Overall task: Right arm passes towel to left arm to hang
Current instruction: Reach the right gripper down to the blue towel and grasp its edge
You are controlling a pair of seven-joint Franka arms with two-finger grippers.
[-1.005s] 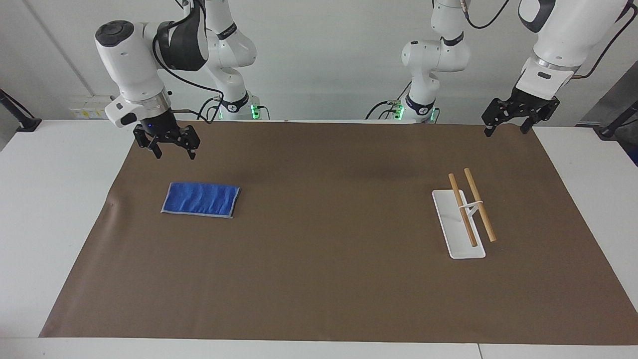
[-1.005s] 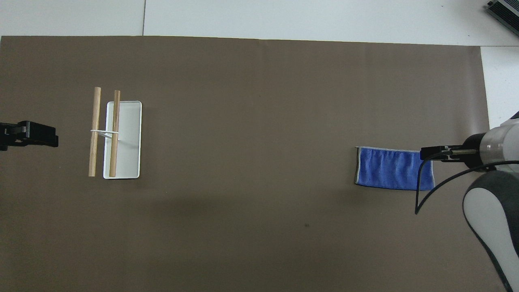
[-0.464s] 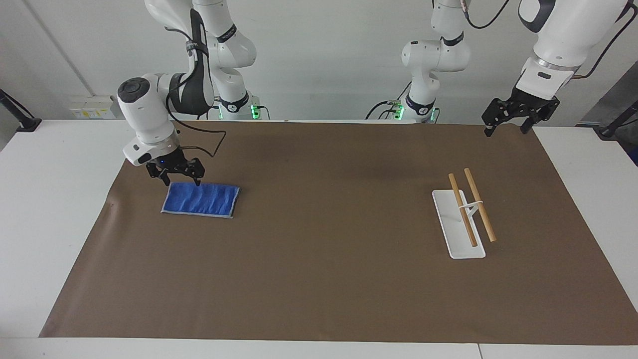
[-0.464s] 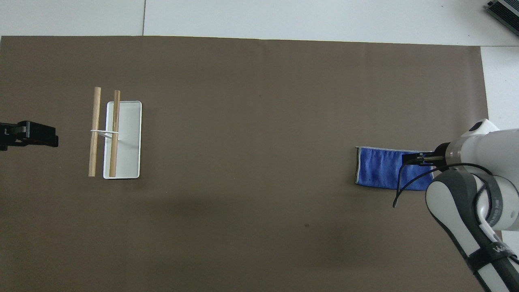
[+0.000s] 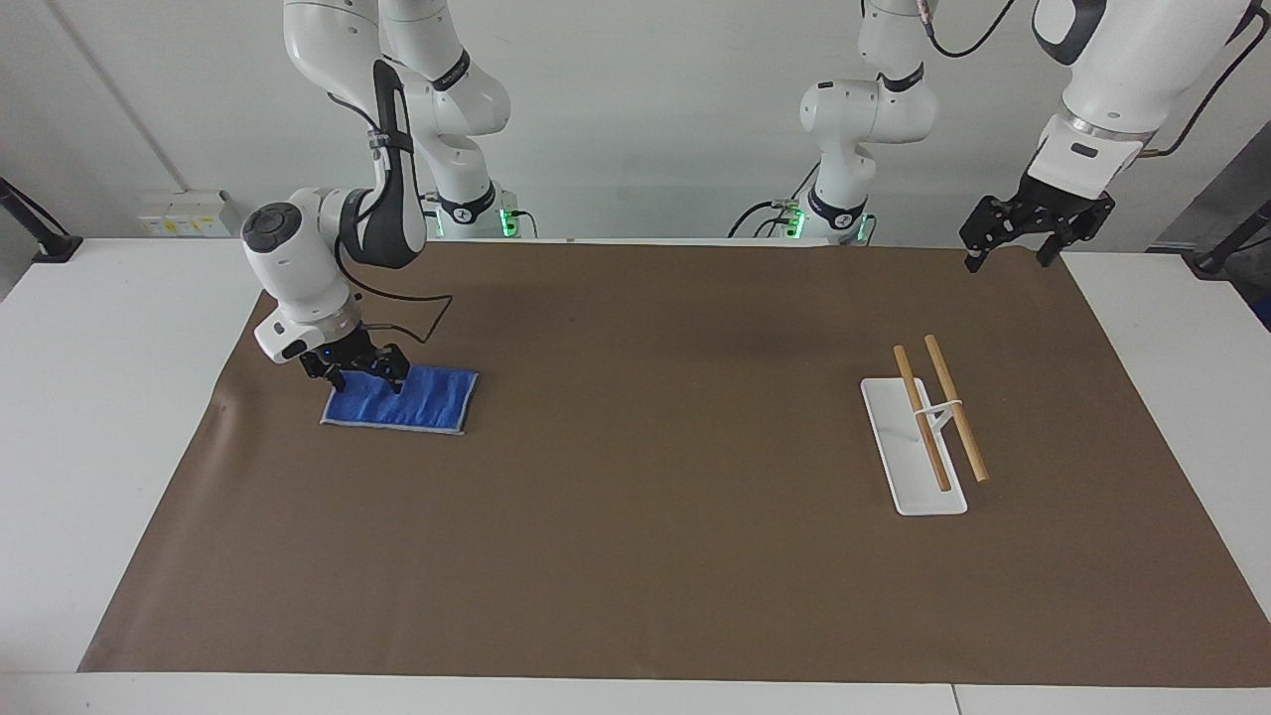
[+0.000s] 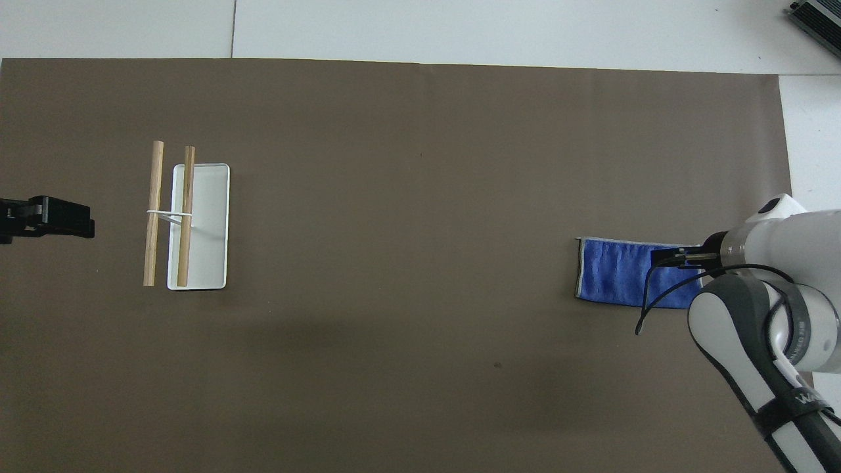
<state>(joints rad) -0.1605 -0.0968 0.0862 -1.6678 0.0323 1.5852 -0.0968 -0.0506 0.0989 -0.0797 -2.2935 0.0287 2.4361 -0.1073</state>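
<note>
Facing view: you see the right gripper (image 5: 355, 372) down at the towel (image 5: 402, 399), fingers spread wide, tips on or just above the edge nearer the robots, at the end toward the right arm's side; nothing is held
Towel: flat on the brown mat (image 5: 635, 556), long axis running along the table between the two arms' ends
Left gripper (image 5: 1013, 240): waits in the air over the mat's corner, fingers apart, well away from the towel
Rack (image 5: 928, 427): near the left arm's end

Overhead view: your right gripper (image 6: 673, 257) covers the towel's (image 6: 614, 279) end nearest its own arm; the right arm is plainly the closer one
Rack (image 6: 197, 223): just beside the left gripper (image 6: 49, 217)
</note>
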